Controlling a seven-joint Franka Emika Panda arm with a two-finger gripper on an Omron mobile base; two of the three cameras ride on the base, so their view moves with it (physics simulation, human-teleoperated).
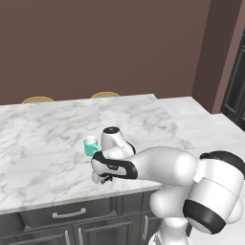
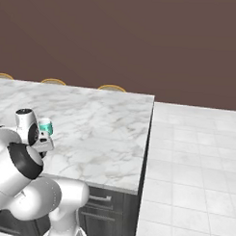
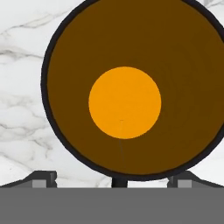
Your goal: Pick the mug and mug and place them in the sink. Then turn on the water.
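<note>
While our white two-finger gripper (image 3: 112, 177) looks straight down with its jaws spread wide and holding nothing, we see the round black mug with an orange inside (image 3: 131, 87) directly beneath, mouth up on the white-grey marble counter (image 3: 22, 109). Its upright axis runs along our line of approach, and the two dark fingertips (image 3: 43, 178) flank its near rim, so we judge a plain descent would straddle it. A small teal mug with a white inside (image 1: 90, 146) stands just beside our hand, close enough to be bumped.

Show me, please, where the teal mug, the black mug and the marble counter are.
teal mug (image 1: 89, 146), left base view, its outer wall.
black mug (image 3: 124, 103), hand view, its orange bottom inside.
marble counter (image 2: 105, 124), right base view, bare top.
</note>
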